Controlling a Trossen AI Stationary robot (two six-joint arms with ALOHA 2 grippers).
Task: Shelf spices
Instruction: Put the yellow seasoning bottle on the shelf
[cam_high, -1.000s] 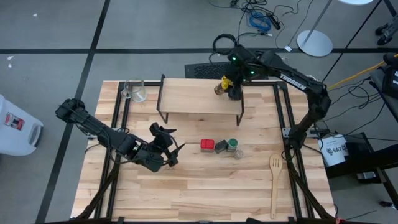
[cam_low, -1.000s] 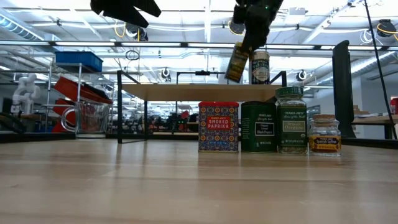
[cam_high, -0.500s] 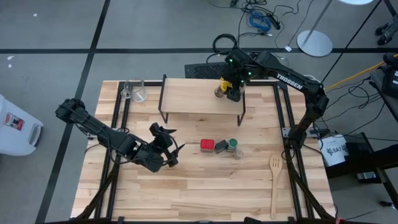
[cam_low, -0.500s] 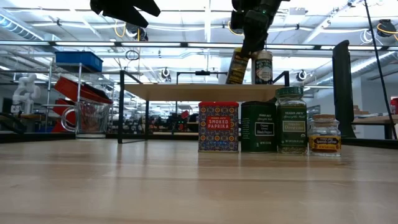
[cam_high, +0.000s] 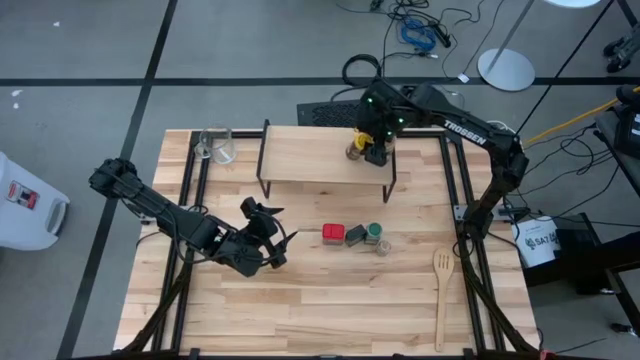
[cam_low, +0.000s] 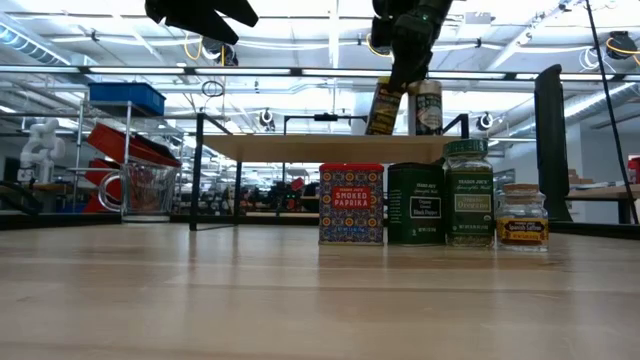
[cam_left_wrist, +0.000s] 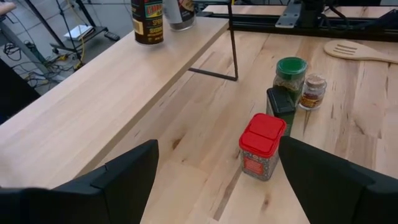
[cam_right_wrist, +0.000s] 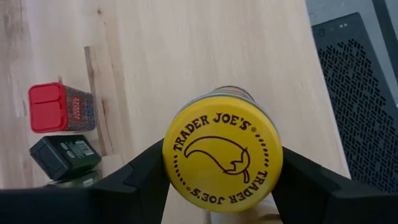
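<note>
Two arms in view. Right arm reaches in from 3 o'clock over the shelf (cam_high: 320, 155), right gripper (cam_high: 373, 143) pointing down, fingers clamped on the tilted yellow-lidded jar (cam_right_wrist: 222, 159) at the shelf's 3 o'clock end, beside the tan jar (cam_low: 424, 107). Left arm stretched high over the table, left gripper (cam_high: 268, 236) spread wide, empty. Red paprika tin (cam_low: 351, 204), dark tin (cam_low: 415, 205), green-lidded jar (cam_low: 468, 193), tiny saffron jar (cam_low: 522, 217) stand in a row on the table at 6 o'clock from the shelf.

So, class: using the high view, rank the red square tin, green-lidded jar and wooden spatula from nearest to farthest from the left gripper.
1. Red square tin, first in the row beside the left gripper.
2. Green-lidded jar, farther along that row.
3. Wooden spatula, near the table's right edge.
</note>
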